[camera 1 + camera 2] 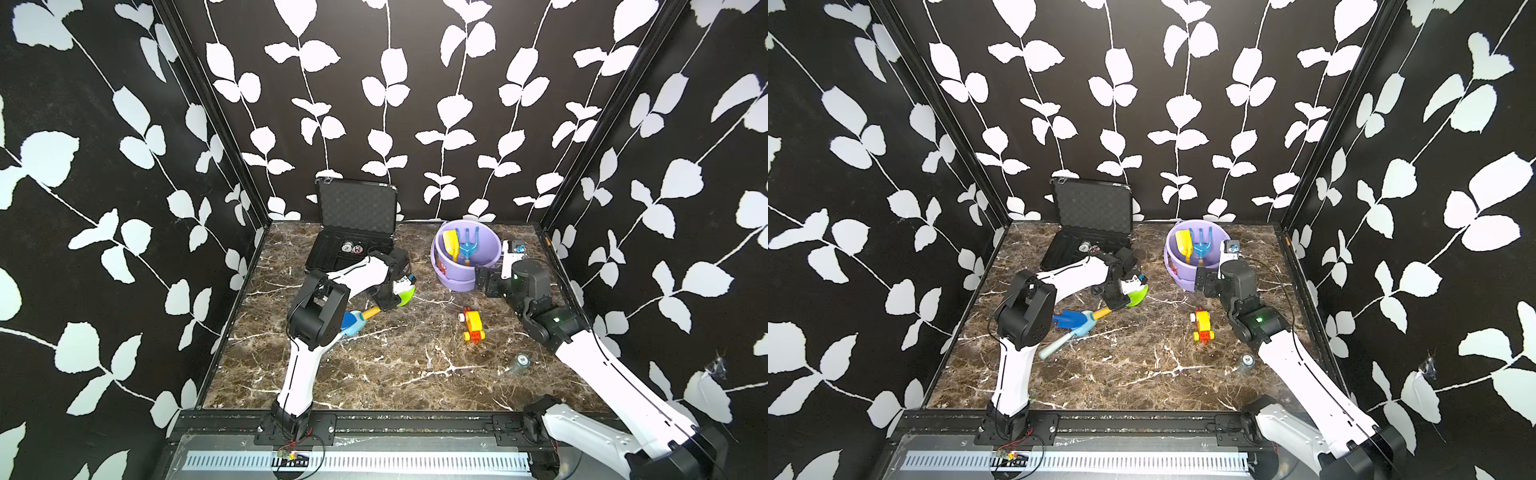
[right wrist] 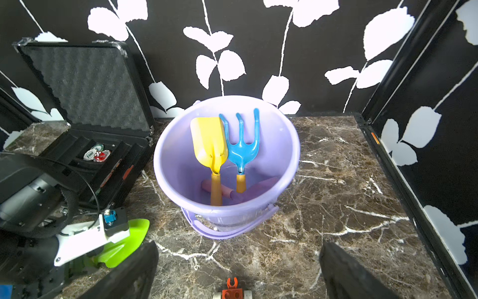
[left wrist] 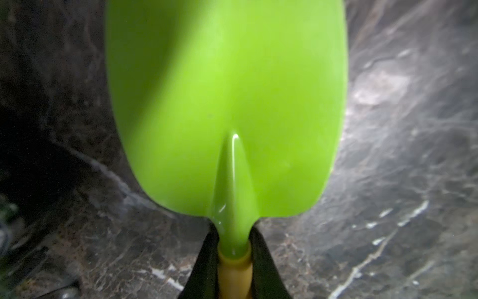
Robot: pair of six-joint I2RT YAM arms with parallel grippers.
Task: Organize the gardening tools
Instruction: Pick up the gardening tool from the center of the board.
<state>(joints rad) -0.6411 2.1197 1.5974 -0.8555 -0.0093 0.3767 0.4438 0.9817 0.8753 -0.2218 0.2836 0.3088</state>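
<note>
Gardening tools, my tally: 3 in purple bucket (yellow shovel, blue fork, purple tool); 3 outstanding, green shovel gripped by left end effector, blue shovel and light-blue shovel lying on surface; right end effector wide, empty.

My left gripper is clamped on the green shovel, right where the green neck meets the yellowish handle. Black fingers press it from both sides, no gap visible. Blade points straight away from me, ridge down its middle, glossy. Dark marble table with white veins behind, blurry. Can't tell if the blade touches it.
</note>
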